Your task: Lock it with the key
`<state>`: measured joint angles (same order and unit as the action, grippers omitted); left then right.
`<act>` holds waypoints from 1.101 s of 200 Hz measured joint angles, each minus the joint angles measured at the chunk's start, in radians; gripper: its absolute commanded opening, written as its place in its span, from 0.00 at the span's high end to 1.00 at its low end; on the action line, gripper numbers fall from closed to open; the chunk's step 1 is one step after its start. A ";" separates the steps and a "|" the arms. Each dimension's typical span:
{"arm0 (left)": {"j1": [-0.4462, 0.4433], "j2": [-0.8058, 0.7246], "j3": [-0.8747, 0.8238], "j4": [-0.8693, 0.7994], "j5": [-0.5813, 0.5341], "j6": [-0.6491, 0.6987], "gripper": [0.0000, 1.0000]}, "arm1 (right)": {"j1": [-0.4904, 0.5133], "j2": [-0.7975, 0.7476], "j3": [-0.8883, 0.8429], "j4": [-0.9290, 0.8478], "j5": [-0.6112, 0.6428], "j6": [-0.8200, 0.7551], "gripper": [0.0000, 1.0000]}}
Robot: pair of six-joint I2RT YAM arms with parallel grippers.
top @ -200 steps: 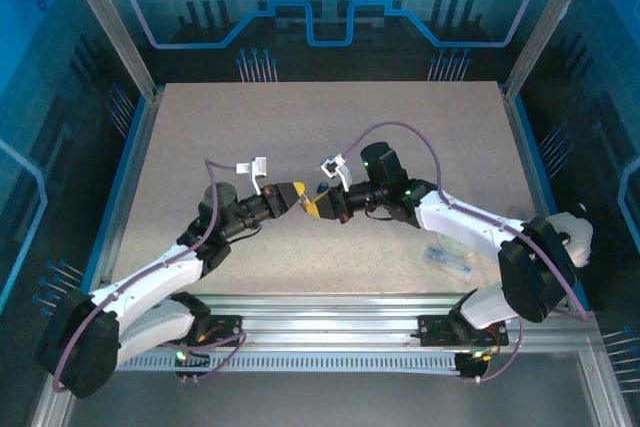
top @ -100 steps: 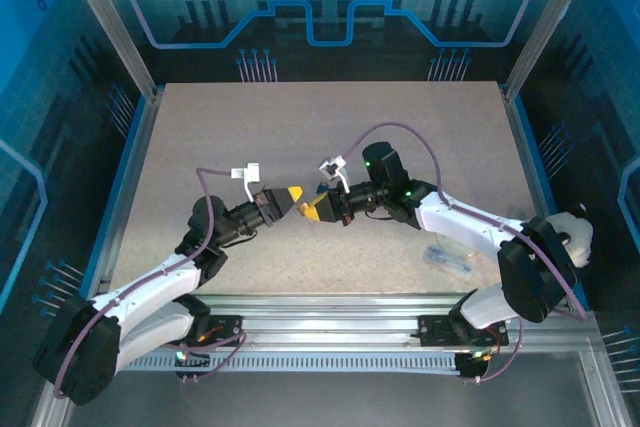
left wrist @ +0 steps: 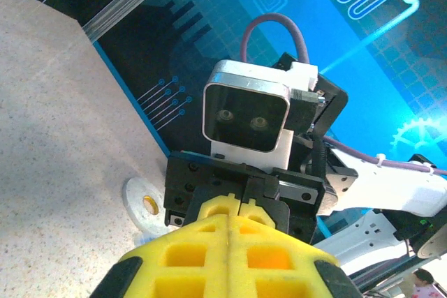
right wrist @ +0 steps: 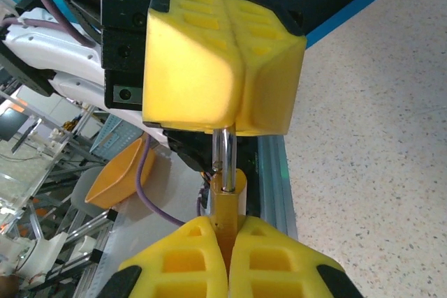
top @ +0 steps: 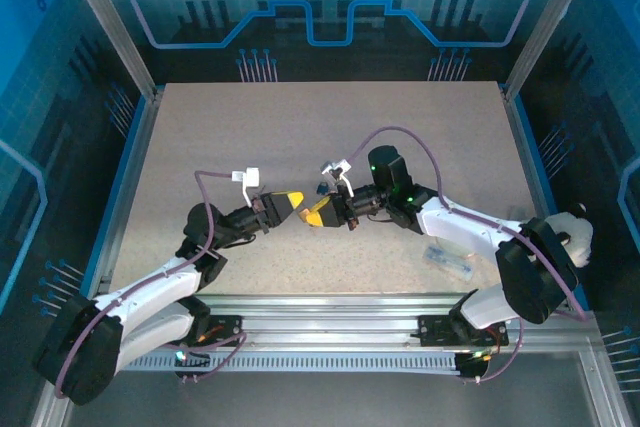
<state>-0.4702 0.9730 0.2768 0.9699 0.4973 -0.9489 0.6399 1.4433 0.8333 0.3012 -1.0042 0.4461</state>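
A brass padlock (right wrist: 227,200) hangs in the air between my two arms, above the middle of the table. My right gripper (right wrist: 228,227) is shut on its brass body. The steel shackle (right wrist: 223,146) runs up out of the body into the seam of my left gripper (right wrist: 225,127), whose yellow fingers are shut on it. From above, the left gripper (top: 290,199) and the right gripper (top: 318,213) point at each other, tips a short gap apart. In the left wrist view the left gripper (left wrist: 239,209) is pressed shut in front of the right wrist's camera housing (left wrist: 246,116). The key is hidden.
A white disc with a yellow hole (left wrist: 143,204) lies on the speckled table (top: 300,127) below the grippers. A clear plastic piece (top: 447,258) rests near the right arm at the front. Metal rails (top: 330,312) run along the near edge.
The left gripper has risen slightly and turned a little. The right gripper has risen slightly too. Both have stayed shut.
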 measured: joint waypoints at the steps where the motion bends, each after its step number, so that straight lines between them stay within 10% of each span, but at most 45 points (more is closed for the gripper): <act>1: 0.000 0.000 0.000 0.001 0.000 0.000 1.00 | 0.000 0.000 0.000 0.001 0.000 0.000 1.00; 220: 0.010 0.117 -0.011 0.233 0.077 -0.100 1.00 | -0.014 -0.002 -0.035 0.128 -0.052 0.100 1.00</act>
<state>-0.4606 1.0897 0.2653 1.2026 0.5739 -1.0492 0.6262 1.4414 0.7979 0.4290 -1.0565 0.5461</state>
